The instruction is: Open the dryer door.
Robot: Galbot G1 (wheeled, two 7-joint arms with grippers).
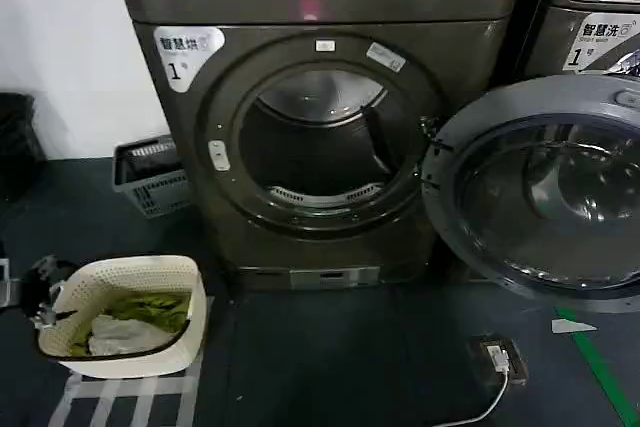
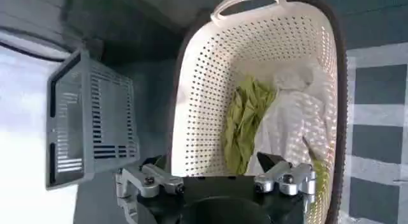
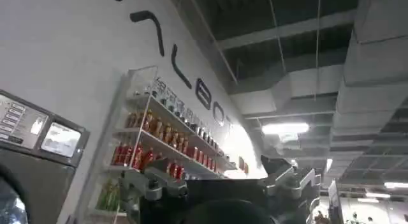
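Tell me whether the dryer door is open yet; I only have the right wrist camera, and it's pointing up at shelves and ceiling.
Observer: Yes. The dryer door stands wide open on the robot's right, its grey inner face toward the head camera.
Operator: Anything in the drum?
Observer: The drum looks empty, as far as the head view reaches inside.
Operator: Where's the other arm?
Observer: The left end effector hangs open over a white laundry basket, low on the robot's left.
Operator: What's in it?
Observer: A green cloth beside a white cloth.
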